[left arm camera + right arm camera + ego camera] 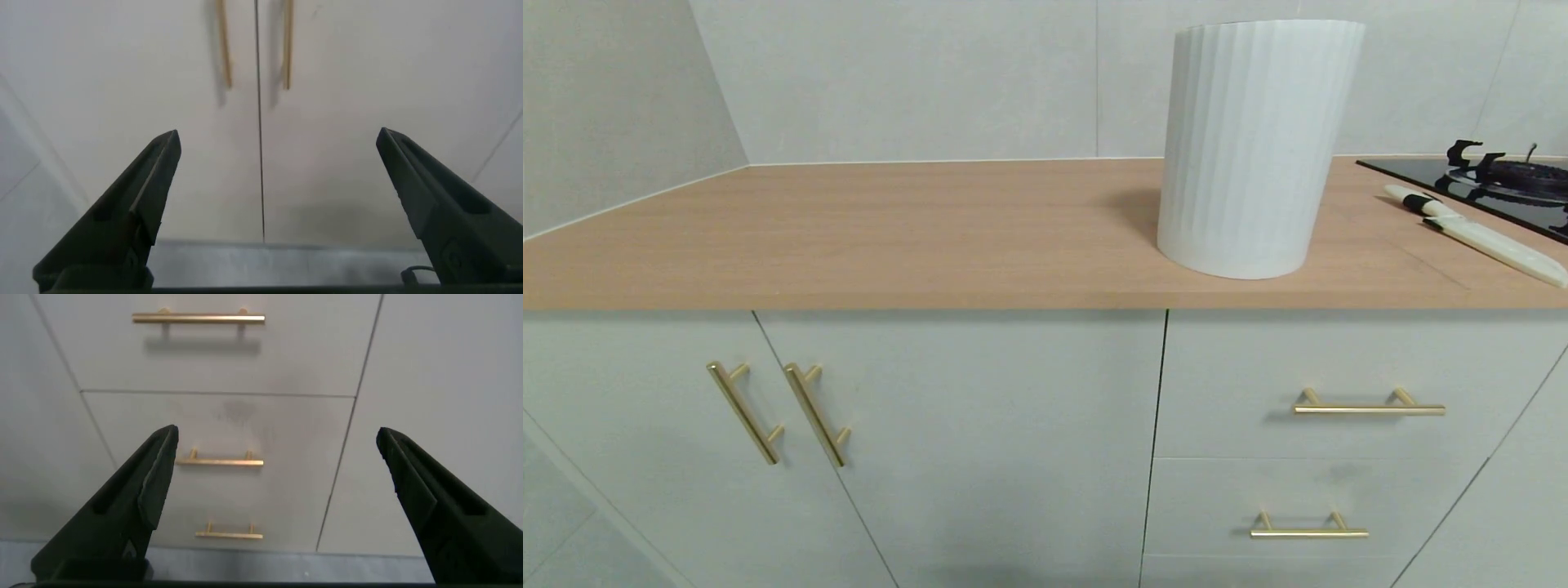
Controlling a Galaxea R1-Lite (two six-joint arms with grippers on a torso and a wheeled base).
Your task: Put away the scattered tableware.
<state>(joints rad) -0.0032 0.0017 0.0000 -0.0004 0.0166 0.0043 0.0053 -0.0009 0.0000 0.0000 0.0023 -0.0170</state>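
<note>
On the right end of the wooden countertop (849, 237), a white knife (1478, 233) lies flat just beside the black cooktop (1503, 181). It is apart from the tall ribbed white container (1254, 147) standing to its left, which I take for the place the tableware goes. The knife's long axis runs on a slant: what looks like the handle end sits farther back, toward the container, and the blade end sits nearer the counter's front edge and farther right. Both my grippers hang below counter level, facing the cabinet fronts. The left gripper (278, 139), jaws spread wide and empty, is before the two upright door handles (225, 45). The right gripper (276, 433), equally wide and empty, is before the drawer handles (198, 319). The knife thus lies up and to the right of both sets of jaws. I judge the right arm the nearer one; it would need to rise and close across the blade's slant. The head view gives me knife and container, while the right wrist view adds a lowest drawer handle (230, 534).
</note>
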